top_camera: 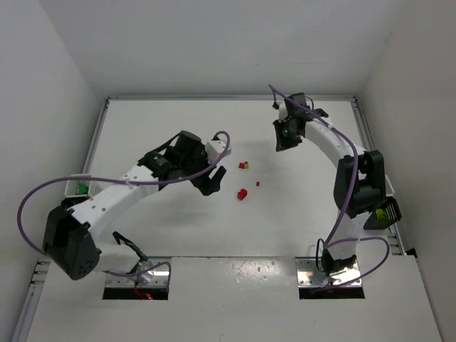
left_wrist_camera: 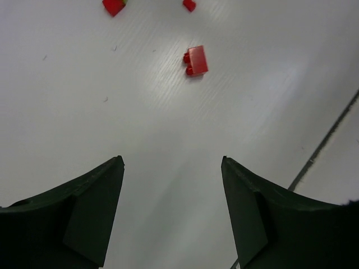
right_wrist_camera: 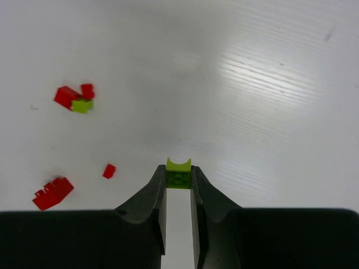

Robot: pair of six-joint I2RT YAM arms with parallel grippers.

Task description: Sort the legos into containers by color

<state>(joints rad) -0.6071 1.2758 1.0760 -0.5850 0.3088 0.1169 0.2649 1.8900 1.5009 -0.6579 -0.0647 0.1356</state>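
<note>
At the right wrist we see the right end effector (right_wrist_camera: 178,178) pinching a lime lego (right_wrist_camera: 178,167), too small to tell from overhead | beyond it red legos (right_wrist_camera: 53,193) lie loose on the tabletop (right_wrist_camera: 269,84) | left end effector (left_wrist_camera: 173,162) spread, one red brick (left_wrist_camera: 197,60) ahead, untouched.

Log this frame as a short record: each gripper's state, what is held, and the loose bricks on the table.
right gripper: shut on lime brick
left gripper: open, empty
nearest loose piece: red brick, ahead of left gripper
other loose pieces: red-and-lime cluster; small red piece
</note>
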